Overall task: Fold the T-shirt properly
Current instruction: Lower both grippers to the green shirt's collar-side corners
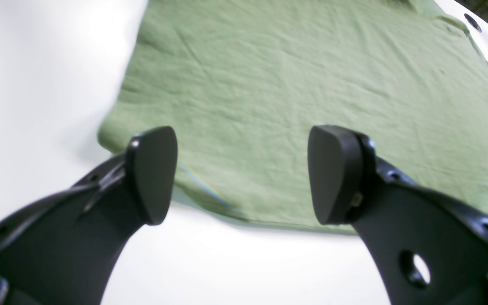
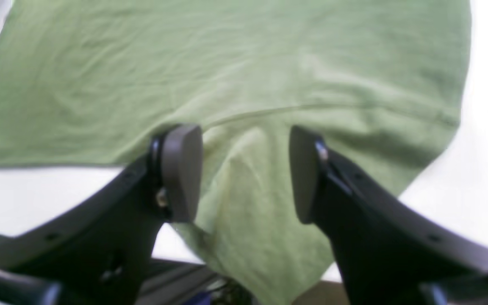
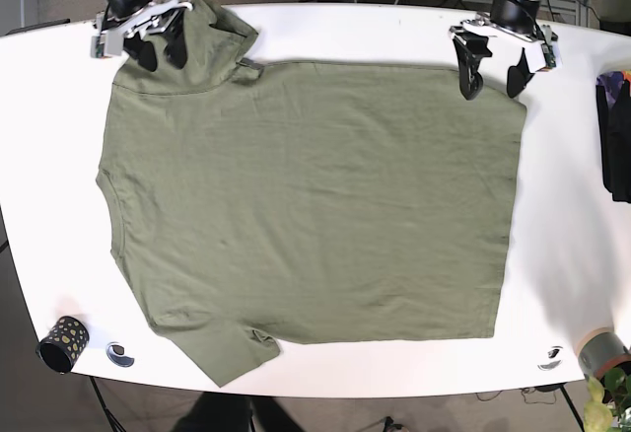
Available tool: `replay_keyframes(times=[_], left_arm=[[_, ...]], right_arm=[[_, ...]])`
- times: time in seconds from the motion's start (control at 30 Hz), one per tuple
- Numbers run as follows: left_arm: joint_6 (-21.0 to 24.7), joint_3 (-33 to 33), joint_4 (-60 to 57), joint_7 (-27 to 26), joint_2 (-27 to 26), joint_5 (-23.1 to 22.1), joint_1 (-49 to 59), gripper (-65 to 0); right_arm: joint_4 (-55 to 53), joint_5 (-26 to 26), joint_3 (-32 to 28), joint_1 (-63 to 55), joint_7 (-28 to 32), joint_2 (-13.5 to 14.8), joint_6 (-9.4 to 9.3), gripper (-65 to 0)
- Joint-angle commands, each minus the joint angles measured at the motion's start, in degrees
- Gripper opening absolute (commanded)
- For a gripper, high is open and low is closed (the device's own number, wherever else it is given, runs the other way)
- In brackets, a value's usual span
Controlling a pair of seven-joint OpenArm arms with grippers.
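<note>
A white table (image 3: 296,28) fills the scene; the green T-shirt (image 3: 315,205) lies spread flat across its middle; the right gripper (image 3: 158,49) hangs over the sleeve (image 3: 212,28), jaws wide and empty; the left gripper (image 3: 493,75) is poised above the hem corner, likewise spread; a spotted cup (image 3: 61,343) stands apart at the table's edge.

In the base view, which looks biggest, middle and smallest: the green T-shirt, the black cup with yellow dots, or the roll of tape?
1. T-shirt, by far the biggest.
2 and 3. Spotted cup and tape roll look about alike; the tape is cut off at the frame edge, so I won't rank them.
</note>
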Motion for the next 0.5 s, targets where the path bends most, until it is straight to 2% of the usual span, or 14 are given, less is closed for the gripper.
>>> replay_keyframes(times=[0.0,0.23,0.37,0.47], left_arm=[[-0.34,0.50,0.18,-1.37,-1.29,-1.62,-0.08,-20.3],[-0.34,3.05,-1.49,-1.37,-2.52,-2.06,-2.27,-20.8],[-0.34,3.31,-1.93,-1.37,-2.43,-1.97,-2.36,-20.8],[-0.34,3.75,-1.93,-1.37,-2.35,-1.88,-2.36,-20.8]], right_arm=[[0.85,5.78,3.12,0.94,-2.31,0.54,0.87,-32.5],[-0.20,16.24,12.00,5.51,-15.23,0.45,0.96,-32.3],[-5.39,23.36,17.09,8.32,-22.09,0.45,0.96,-32.3],[-10.75,26.79,19.73,9.90,-25.60,0.63,0.96,-32.3]])
